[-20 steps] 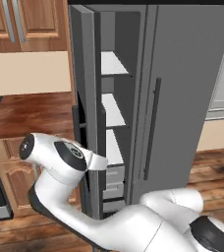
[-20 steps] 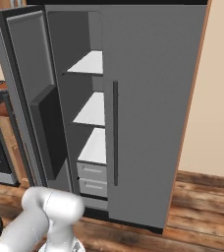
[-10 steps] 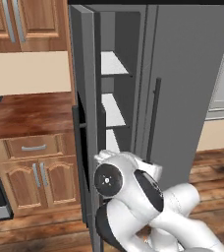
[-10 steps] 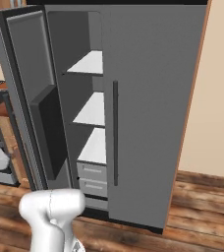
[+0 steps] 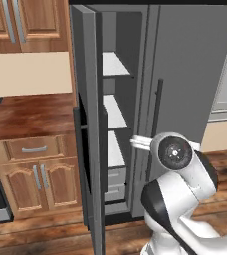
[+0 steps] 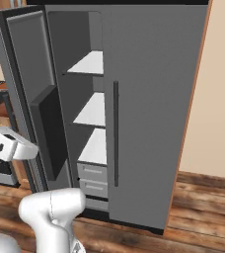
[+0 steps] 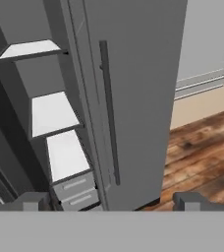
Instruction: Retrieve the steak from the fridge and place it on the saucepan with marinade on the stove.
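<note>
Hand view: end effector [image 7: 111, 201] open before fridge [image 7: 133, 98], left door ajar.

Wooden cabinets [image 5: 33, 172], plank floor [image 6: 203, 202], beige wall [image 6: 218, 99].

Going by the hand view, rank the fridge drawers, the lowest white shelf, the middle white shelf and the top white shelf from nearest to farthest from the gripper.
From the gripper, whose tips rise at the bottom of the hand view:
1. Grey drawers, lowest in the open fridge, just above the left tip.
2. Lowest white shelf, directly above the drawers.
3. Middle white shelf, higher up.
4. Top white shelf, at upper left.
</note>
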